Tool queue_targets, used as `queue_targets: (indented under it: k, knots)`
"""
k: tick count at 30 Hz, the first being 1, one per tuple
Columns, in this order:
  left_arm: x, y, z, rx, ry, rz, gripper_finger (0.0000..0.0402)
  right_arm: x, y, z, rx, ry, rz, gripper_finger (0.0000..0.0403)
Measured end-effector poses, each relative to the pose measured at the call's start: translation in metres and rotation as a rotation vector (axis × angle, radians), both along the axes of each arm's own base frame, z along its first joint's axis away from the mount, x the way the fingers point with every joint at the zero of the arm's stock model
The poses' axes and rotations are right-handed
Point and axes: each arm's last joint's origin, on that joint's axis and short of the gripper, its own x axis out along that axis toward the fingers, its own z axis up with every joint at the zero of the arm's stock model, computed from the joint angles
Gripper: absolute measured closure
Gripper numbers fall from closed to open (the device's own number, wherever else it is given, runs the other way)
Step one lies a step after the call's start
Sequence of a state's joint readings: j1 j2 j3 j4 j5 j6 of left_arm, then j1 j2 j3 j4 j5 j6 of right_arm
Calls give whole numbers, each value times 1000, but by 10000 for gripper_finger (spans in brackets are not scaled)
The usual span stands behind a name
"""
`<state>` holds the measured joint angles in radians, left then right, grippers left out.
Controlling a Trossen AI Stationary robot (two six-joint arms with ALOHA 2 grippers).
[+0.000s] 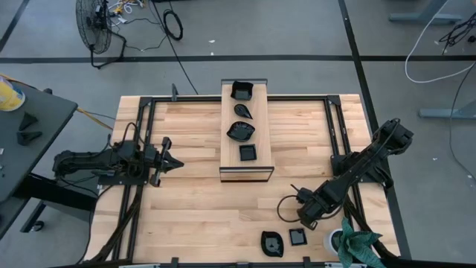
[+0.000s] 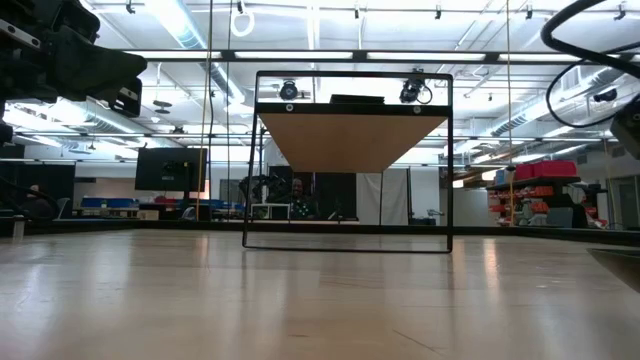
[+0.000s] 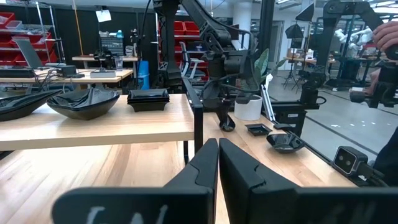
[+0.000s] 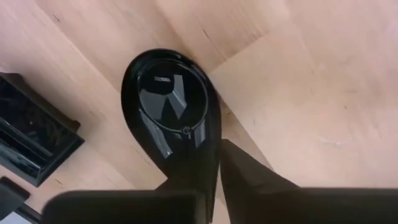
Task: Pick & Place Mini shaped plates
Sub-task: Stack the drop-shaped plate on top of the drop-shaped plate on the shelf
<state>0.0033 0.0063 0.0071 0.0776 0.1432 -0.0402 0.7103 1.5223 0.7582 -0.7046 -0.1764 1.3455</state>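
Observation:
A glossy black teardrop plate (image 4: 171, 102) lies on the wooden table (image 1: 287, 209) just left of my right arm. My right gripper (image 4: 219, 163) points down, shut on the plate's narrow end. Two more mini plates rest flat near the table's front edge: a square one (image 1: 297, 237) (image 4: 31, 137) and a rounded one (image 1: 272, 243). Several others sit in a row on the raised wooden board (image 1: 232, 160). My left gripper (image 1: 169, 160) (image 3: 217, 162) waits at the table's left side, level and shut, with nothing in it. My right gripper pinches the rim at the teardrop plate's narrow end (image 4: 200, 160) between its two fingers. It comes from above, pointing steeply down. The plate's wide end points away from the fingers, toward the table's left. The plate looks flat on the tabletop.
The raised board stands across the table's far middle on a dark frame (image 2: 348, 240). A white pot with a green leafy plant sits at the front right corner, close to the right arm. Bare wood lies between the two arms.

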Motion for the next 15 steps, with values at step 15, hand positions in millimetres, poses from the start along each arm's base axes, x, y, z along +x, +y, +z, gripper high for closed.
queue_targets:
  k: [15]
  knots:
    - [0, 0, 0, 0, 0, 0, 383, 7, 5, 14, 37, -11, -4, 401]
